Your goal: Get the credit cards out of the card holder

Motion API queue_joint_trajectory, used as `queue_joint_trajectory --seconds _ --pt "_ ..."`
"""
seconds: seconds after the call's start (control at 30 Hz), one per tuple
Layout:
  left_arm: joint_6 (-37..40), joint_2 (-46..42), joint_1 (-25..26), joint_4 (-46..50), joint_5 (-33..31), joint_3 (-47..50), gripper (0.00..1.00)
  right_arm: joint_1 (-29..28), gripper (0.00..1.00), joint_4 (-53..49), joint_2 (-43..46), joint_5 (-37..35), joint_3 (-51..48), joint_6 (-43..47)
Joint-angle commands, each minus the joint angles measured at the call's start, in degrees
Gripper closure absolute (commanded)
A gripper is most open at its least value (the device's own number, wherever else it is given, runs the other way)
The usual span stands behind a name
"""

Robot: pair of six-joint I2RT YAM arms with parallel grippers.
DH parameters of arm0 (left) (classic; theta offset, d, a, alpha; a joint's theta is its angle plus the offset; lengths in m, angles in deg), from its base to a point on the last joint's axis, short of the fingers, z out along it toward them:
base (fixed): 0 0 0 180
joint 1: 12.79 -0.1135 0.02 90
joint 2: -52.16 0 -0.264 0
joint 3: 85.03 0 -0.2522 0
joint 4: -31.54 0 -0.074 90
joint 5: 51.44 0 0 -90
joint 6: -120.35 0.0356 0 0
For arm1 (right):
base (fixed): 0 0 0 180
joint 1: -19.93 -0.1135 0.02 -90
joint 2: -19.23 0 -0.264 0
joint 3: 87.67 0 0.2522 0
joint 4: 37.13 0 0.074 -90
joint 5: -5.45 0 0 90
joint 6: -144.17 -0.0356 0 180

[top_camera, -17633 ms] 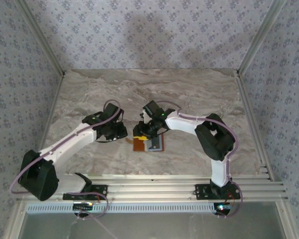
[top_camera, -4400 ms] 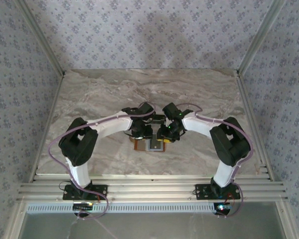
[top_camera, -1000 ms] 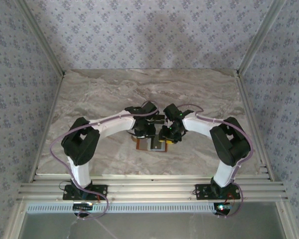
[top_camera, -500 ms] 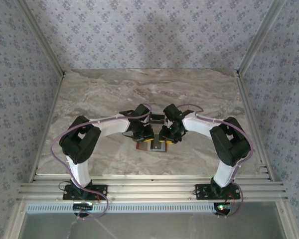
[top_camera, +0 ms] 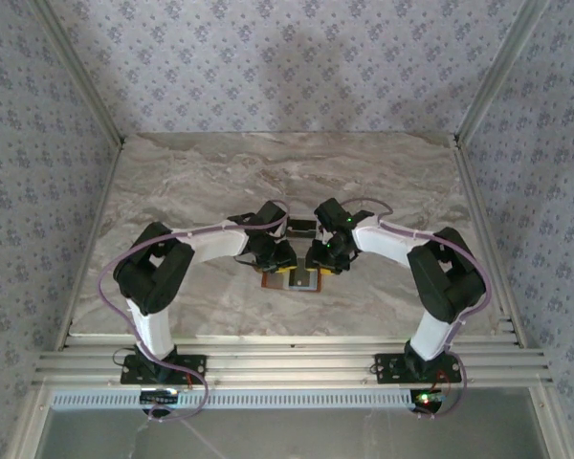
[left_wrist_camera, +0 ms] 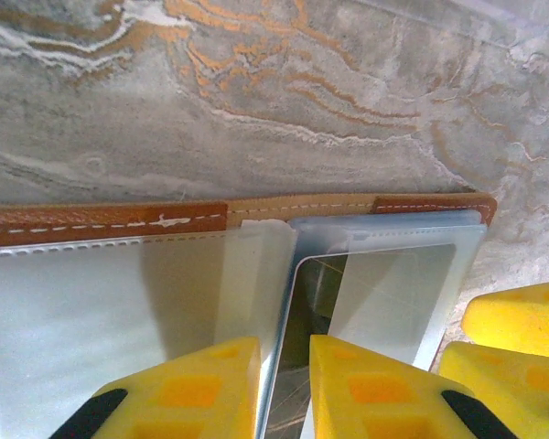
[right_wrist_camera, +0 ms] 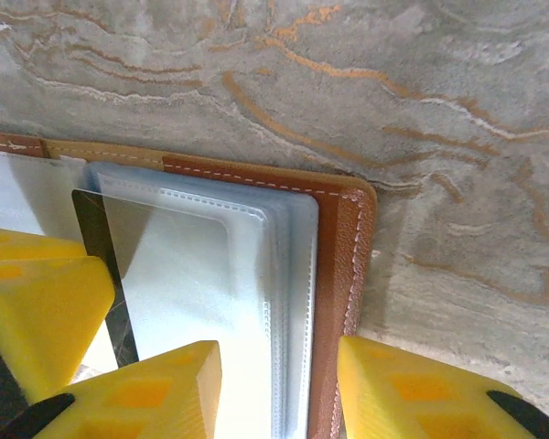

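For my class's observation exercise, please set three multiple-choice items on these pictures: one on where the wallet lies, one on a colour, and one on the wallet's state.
1. Where on the table does the wallet lie?
A. In the far left corner
B. Against the right wall
C. Near the middle, under the left gripper and the right gripper

2. What colour are the fingertips?
A. Yellow
B. Blue
C. White

3. The wallet is:
A. Folded shut
B. Open flat, with its clear sleeves facing up
C. Standing on edge

Answers:
1 C: the top view has both grippers over it at mid-table.
2 A: both wrist views show them yellow.
3 B: the sleeves face the wrist cameras.
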Motion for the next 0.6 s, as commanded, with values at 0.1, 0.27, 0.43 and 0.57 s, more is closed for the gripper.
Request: queue_joint_trajectory --seconds 0.1,0.27,0.43,0.57 --pt "-0.61 -0.48 -0.19 -1.53 1.81 0.69 0.76 -0.39 0.63 0.03 0.89 0.54 0.40 -1.07" --pt "-0.55 -0.59 -0.24 -1.84 1.90 0.89 0.76 -0.56 0.65 2.32 -1.70 1.97 -0.03 -1.45" --pt "-0.46 -0.81 -0.19 -2.37 2.16 1.45 0.75 -0.56 0.68 2.23 -4.48 1.27 -0.40 -0.85" --pt "-0.50 -0.51 -0.27 -2.68 2.34 1.76 0.75 -0.53 0.73 2.72 -5.73 0.98 -0.90 -0.57"
